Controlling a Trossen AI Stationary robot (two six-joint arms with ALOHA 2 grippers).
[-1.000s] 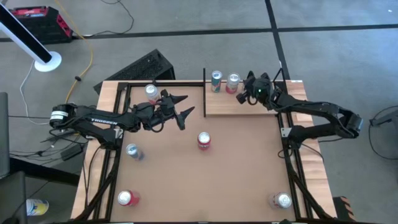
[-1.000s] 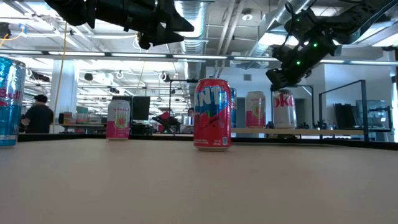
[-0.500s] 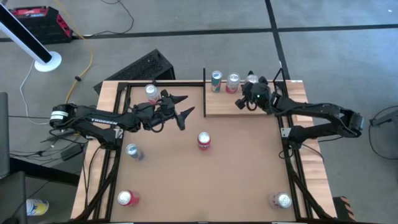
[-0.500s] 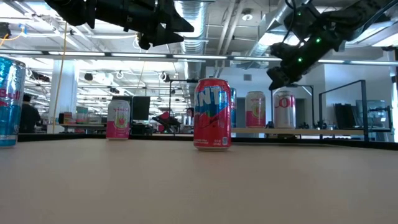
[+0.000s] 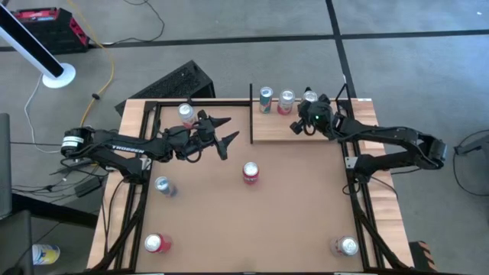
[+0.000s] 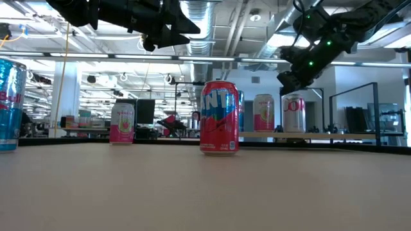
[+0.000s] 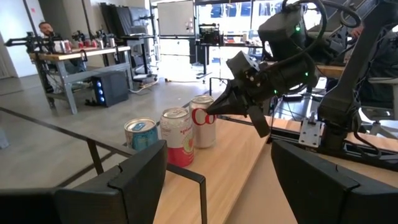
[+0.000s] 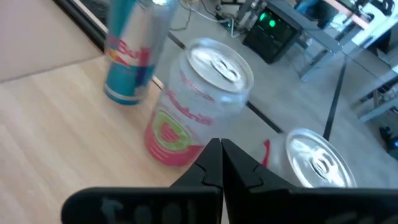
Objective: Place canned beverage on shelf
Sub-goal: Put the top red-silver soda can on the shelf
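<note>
Three cans lined up along the shelf [image 5: 306,128] back edge: teal Red Bull can [image 8: 134,53], pink can [image 8: 189,102], white Coke can [image 6: 293,113]. Right tool [image 8: 221,163] pressed together, hovering above them. Left tool [image 5: 228,131] spread, mid-worktop. Red Fanta can [image 6: 219,118] mid-worktop [image 5: 290,206].

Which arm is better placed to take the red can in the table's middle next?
Probably left: the left gripper is open and hovers nearer the red can; the right gripper is shut, over the shelf.
</note>
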